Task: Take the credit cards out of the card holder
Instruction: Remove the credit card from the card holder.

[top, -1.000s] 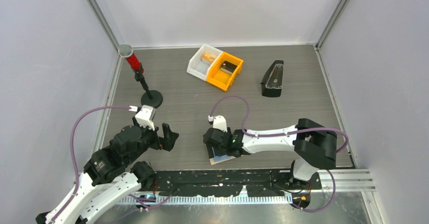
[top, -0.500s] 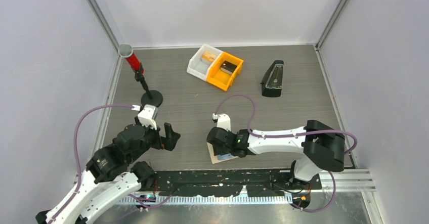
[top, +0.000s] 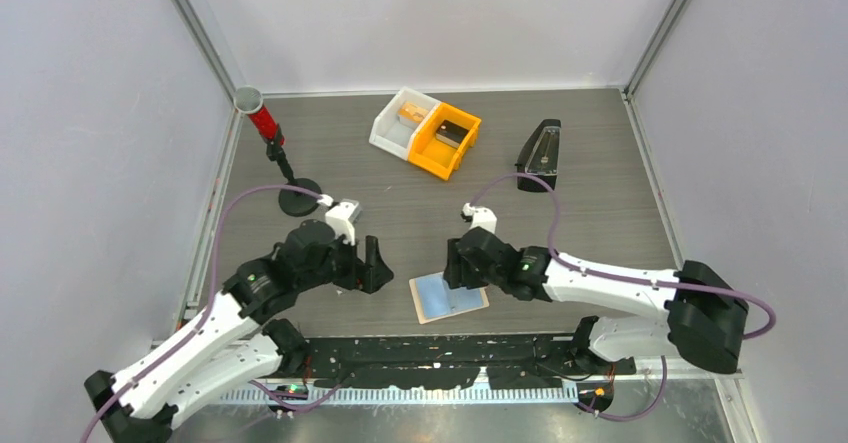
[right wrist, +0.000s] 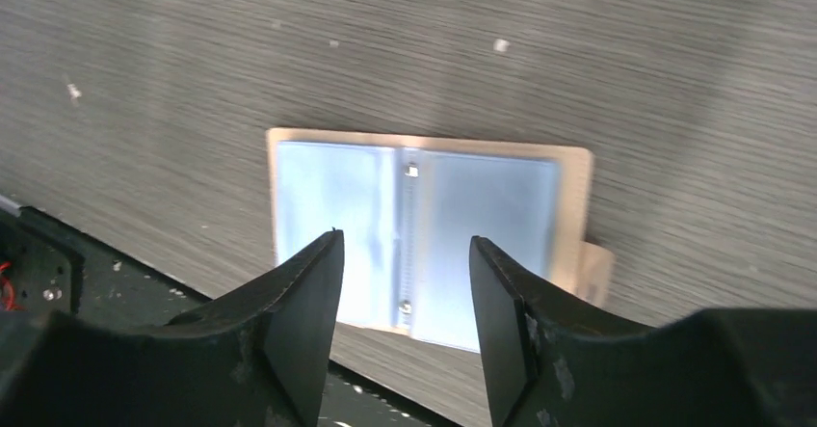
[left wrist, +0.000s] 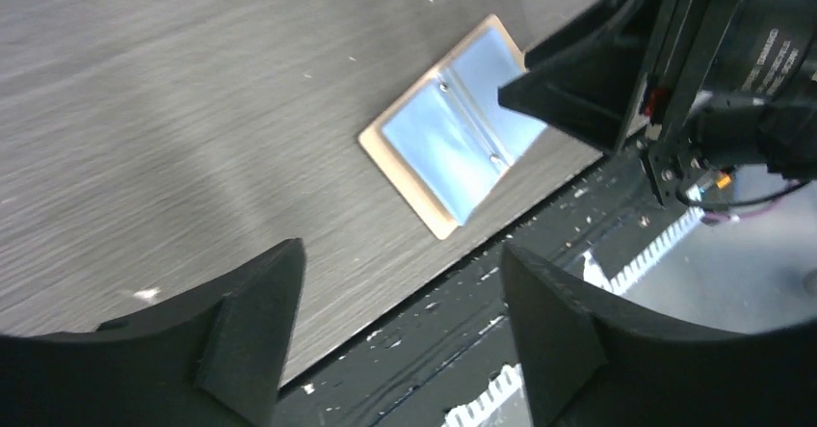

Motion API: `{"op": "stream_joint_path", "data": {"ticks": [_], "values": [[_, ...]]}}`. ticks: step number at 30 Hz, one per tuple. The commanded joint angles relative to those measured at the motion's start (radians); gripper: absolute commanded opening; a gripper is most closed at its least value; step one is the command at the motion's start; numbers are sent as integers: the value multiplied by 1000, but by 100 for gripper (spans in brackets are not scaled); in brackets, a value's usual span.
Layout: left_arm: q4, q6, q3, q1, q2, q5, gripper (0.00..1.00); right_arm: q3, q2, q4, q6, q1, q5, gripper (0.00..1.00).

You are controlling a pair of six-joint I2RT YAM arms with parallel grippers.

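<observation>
The tan card holder (top: 448, 298) lies flat and opened near the table's front edge. Light blue faces (right wrist: 482, 234) cover both halves, split by a strip with two rivets; a small tab (right wrist: 594, 273) sticks out at one edge. No orange or silvery grey card shows. My right gripper (top: 458, 268) is open and empty, hovering just above the holder's far edge, and its jaws frame the holder in the right wrist view (right wrist: 405, 253). My left gripper (top: 378, 268) is open and empty, to the left of the holder (left wrist: 453, 147), jaws apart in the left wrist view (left wrist: 400, 340).
A white bin (top: 398, 123) and an orange bin (top: 445, 143) stand together at the back. A black wedge-shaped case (top: 540, 156) is at the back right. A red tube on a black stand (top: 298, 196) is at the back left. The black rail (top: 440, 353) runs just in front of the holder.
My right gripper has drawn back and to the right off the holder, which now lies uncovered and open. My left arm has swung right, closer to the holder.
</observation>
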Motion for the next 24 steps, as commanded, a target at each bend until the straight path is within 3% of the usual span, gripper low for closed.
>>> {"op": "stream_joint_path", "data": {"ticks": [1, 6, 16, 20, 24], "values": [[252, -81, -52, -2, 133, 213, 69, -82, -102, 39, -53, -60, -73, 55], [490, -150, -116, -6, 302, 338, 50, -177, -159, 113, -66, -126, -146, 49], [707, -166, -178, -28, 491, 354, 19, -238, -163, 146, -70, -170, -188, 47], [764, -167, -188, -36, 586, 369, 2, -254, -165, 153, -62, -172, -181, 47], [814, -164, -195, -40, 684, 390, 0, -269, -160, 163, -48, -174, -181, 47]]}}
